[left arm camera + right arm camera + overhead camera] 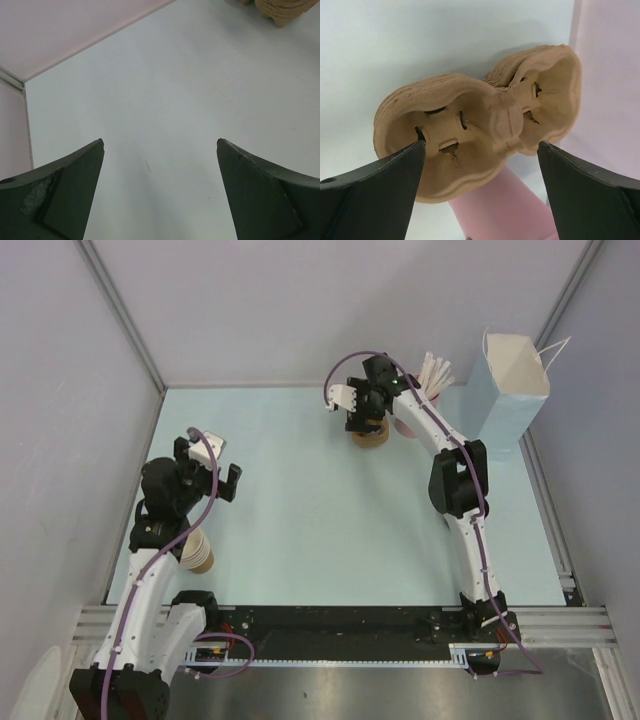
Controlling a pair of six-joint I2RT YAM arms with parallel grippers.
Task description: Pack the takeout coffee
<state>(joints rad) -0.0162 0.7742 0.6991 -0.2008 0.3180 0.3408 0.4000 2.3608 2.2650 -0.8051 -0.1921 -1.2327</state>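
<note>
From the top view, my left gripper (215, 465) hangs with its jaws wide apart above the pale blue table (300, 520), with tan paper cups (197, 550) just beside that arm. My right gripper (362, 420) is over the stack of pulp cup carriers (370, 436), near the pink straw cup (428, 385) and the blue paper bag (510, 390).

The left wrist shows spread fingers (65, 190) over bare tabletop.

The right wrist shows fingers (375, 195) apart, gripping nothing, with the carriers (485, 120) between them.

I cannot pick out the takeout coffee in any view.
</note>
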